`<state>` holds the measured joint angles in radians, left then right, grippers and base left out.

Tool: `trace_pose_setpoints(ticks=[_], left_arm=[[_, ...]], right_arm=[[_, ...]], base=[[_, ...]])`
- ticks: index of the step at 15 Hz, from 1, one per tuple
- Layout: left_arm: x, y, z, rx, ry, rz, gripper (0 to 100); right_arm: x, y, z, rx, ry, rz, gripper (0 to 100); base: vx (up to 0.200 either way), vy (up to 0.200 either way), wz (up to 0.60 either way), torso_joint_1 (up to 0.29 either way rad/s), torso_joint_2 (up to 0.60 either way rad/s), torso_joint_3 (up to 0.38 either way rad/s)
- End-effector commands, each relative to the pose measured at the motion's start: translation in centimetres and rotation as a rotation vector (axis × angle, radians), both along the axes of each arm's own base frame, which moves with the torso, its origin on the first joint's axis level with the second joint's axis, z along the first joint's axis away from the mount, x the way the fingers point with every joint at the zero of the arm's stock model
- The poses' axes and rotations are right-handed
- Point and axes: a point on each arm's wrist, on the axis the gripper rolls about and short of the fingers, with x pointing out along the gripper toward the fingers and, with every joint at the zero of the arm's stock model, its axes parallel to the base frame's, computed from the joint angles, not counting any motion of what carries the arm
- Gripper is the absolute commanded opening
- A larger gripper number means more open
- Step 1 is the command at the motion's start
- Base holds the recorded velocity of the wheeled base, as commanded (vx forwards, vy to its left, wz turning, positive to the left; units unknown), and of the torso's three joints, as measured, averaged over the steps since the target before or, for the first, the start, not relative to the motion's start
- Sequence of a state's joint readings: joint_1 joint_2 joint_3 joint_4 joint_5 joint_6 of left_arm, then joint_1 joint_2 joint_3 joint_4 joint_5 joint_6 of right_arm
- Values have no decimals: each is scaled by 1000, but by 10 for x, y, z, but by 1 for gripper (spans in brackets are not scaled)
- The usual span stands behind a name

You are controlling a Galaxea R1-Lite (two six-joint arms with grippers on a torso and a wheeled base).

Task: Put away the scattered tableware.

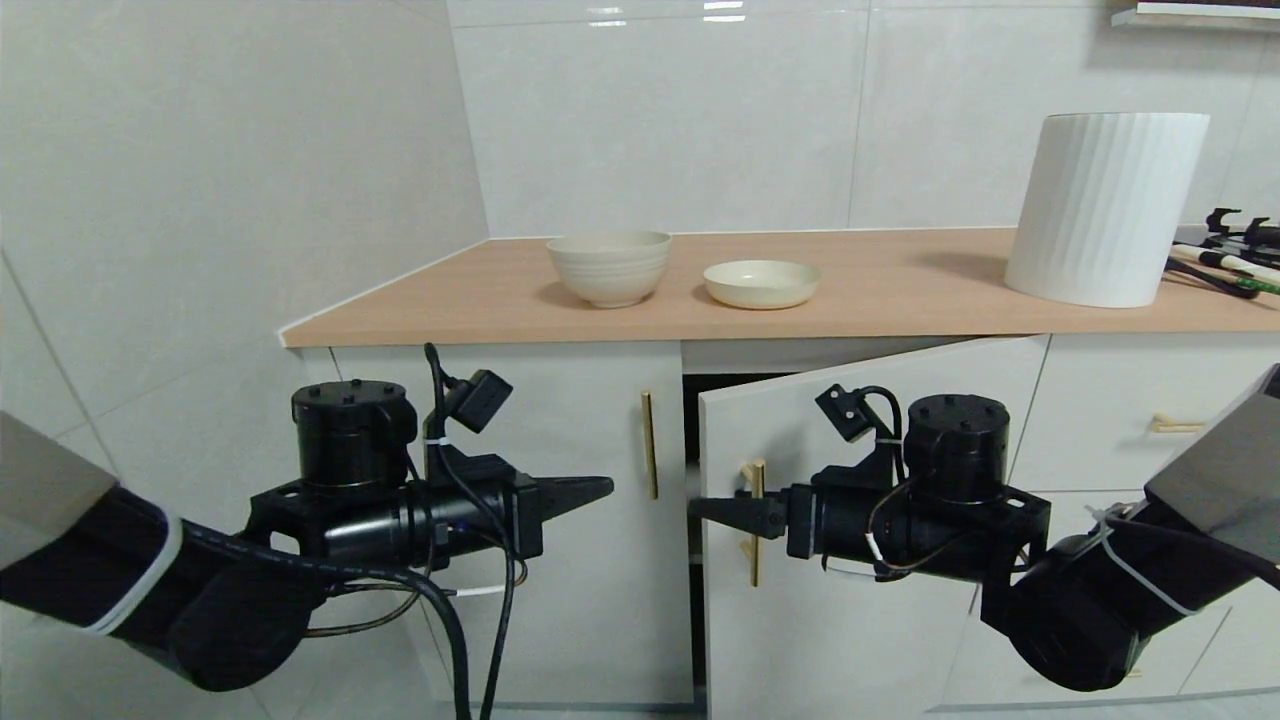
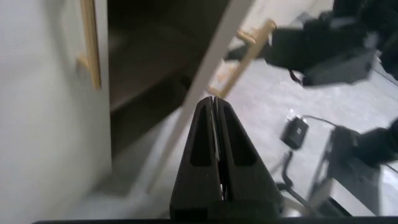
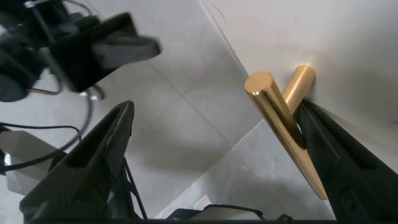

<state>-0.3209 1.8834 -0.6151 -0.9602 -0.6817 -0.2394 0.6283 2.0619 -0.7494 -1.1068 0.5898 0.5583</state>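
Note:
A beige bowl [image 1: 608,268] and a shallow cream dish [image 1: 761,283] stand side by side on the wooden countertop [image 1: 900,290]. Below them the right cabinet door [image 1: 830,620] stands partly ajar, showing a dark interior [image 2: 149,62]. My right gripper [image 1: 712,506] is at this door's gold handle [image 1: 757,520]. It is open [image 3: 216,109], and the handle [image 3: 283,118] lies between its fingers, close against one of them [image 3: 348,162]. My left gripper [image 1: 600,488] hangs in front of the closed left door, shut on nothing [image 2: 213,102], pointing toward the gap.
A tall white ribbed container [image 1: 1105,208] stands at the counter's right, with utensils [image 1: 1225,262] beyond it. The left door has its own gold handle [image 1: 649,445]. A drawer front with a small gold handle [image 1: 1175,423] is at the right. Tiled wall on the left.

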Motion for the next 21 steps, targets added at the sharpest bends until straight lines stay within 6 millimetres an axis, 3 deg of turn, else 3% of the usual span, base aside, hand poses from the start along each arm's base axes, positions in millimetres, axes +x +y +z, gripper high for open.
trace_pose_setpoints(ticks=[1, 5, 9, 12, 17, 21], left_arm=[[15, -10, -28, -12, 16, -8, 0], [61, -33, -66, -103, 23, -2, 0], [79, -49, -74, -114, -7, -24, 0], [79, -60, -81, -112, -7, -46, 0], [56, -100, -77, -138, -64, -149, 0], [57, -106, -84, -145, -81, -151, 0]], right_arm=[[-7, 9, -5, -11, 14, 31, 100], [-8, 11, -6, -13, 17, 37, 100], [-8, 12, -7, -13, 17, 38, 100], [-8, 12, -7, -10, 12, 38, 100], [-9, 11, -10, -17, 20, 39, 100], [-9, 11, -13, -27, 22, 35, 100]], base=[[0, 0, 0, 0, 0, 0], [0, 0, 0, 0, 0, 0], [0, 0, 0, 0, 0, 0], [0, 0, 0, 0, 0, 0], [0, 0, 0, 0, 0, 0], [0, 0, 0, 0, 0, 0]])
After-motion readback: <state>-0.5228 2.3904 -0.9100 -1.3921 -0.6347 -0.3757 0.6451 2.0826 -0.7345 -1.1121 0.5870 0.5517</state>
